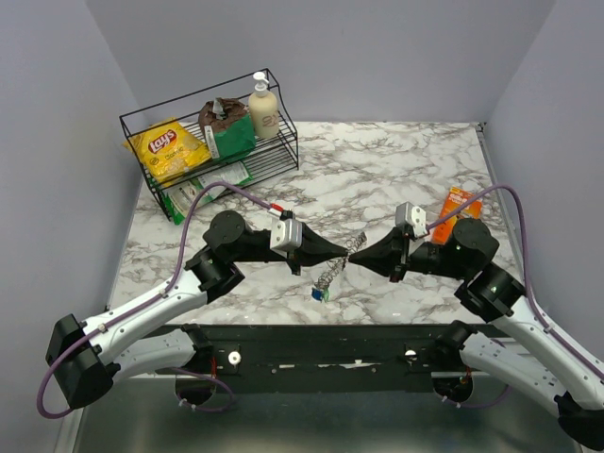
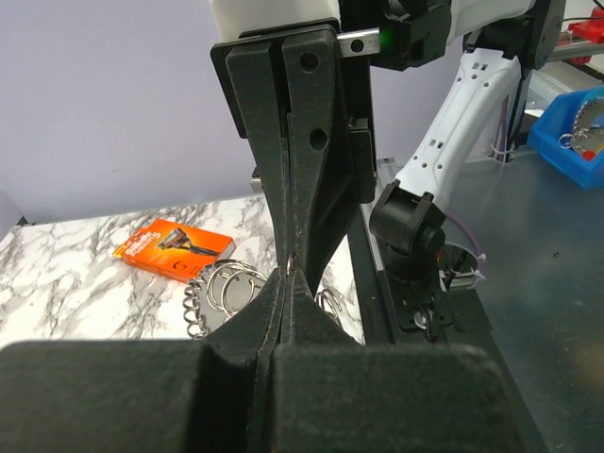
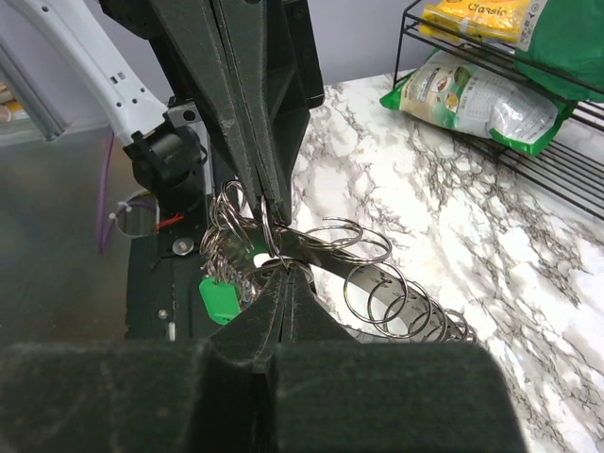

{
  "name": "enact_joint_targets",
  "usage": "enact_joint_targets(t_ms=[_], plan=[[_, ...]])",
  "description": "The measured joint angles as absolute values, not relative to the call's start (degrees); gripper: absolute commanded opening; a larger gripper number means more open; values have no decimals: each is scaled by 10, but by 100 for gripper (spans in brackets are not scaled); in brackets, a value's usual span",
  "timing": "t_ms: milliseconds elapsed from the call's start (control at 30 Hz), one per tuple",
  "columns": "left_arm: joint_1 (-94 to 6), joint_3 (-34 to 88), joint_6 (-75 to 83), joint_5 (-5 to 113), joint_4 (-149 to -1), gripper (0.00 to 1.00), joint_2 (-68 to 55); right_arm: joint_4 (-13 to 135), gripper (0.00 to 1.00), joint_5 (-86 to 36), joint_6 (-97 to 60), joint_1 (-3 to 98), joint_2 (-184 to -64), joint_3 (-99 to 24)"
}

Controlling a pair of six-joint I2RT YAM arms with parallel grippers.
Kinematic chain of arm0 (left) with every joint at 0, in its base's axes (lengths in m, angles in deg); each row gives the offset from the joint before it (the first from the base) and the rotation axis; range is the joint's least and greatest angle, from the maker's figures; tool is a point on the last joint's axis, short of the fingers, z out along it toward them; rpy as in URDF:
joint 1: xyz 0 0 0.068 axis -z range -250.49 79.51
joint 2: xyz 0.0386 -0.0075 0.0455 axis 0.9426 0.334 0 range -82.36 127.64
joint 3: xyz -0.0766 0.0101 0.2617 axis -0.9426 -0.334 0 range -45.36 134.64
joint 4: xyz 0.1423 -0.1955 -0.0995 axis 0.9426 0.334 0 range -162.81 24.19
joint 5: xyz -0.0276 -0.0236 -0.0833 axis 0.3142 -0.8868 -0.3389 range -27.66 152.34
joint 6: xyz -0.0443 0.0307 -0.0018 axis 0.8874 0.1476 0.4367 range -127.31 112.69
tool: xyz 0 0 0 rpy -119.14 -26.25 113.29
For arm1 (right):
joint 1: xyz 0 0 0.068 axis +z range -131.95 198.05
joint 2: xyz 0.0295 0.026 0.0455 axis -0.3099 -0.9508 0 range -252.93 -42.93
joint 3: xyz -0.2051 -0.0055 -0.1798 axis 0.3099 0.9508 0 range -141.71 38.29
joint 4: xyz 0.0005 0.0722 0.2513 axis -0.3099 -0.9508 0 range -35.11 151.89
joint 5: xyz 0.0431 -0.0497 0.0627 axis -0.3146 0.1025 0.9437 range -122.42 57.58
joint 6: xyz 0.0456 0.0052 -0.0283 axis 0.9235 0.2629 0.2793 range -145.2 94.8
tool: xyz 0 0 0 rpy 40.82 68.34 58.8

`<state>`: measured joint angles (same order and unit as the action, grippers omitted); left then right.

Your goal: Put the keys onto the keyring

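Keyring [image 1: 329, 273] pinched between left tool [image 1: 342, 251] and right tool [image 1: 364, 253], both pressed shut on it tip to tip above the table [image 1: 396, 170], coil sagging toward the near edge (keys [image 1: 319, 293] at its low end).

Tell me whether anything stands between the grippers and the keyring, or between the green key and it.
Nothing visible does. The left gripper and right gripper meet tip to tip, both shut on the keyring, and the green key hangs right beside its coils.
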<state>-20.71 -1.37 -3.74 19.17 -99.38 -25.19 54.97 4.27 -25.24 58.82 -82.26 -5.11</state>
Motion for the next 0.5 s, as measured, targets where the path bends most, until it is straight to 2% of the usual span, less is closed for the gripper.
enact_joint_targets(t_ms=[133, 200, 300, 333, 433, 500], plan=[[-209, -17, -26, 186, -1004, 0, -252, 550, 1, 43, -252, 588, -825, -51], [-209, -18, -20, 183, -1011, 0, -251, 551, 7, 43, -252, 588, -825, -51], [-209, -19, -15, 181, -1017, 0, -250, 553, 22, 42, -252, 588, -821, -51], [-209, -20, -14, 181, -1024, 0, -249, 552, 30, 41, -251, 588, -818, -50], [-209, -20, -12, 181, -1040, 0, -249, 548, 43, 33, -252, 588, -804, -40], [-209, -21, -12, 181, -1045, 0, -249, 544, 47, 30, -251, 588, -790, -35]])
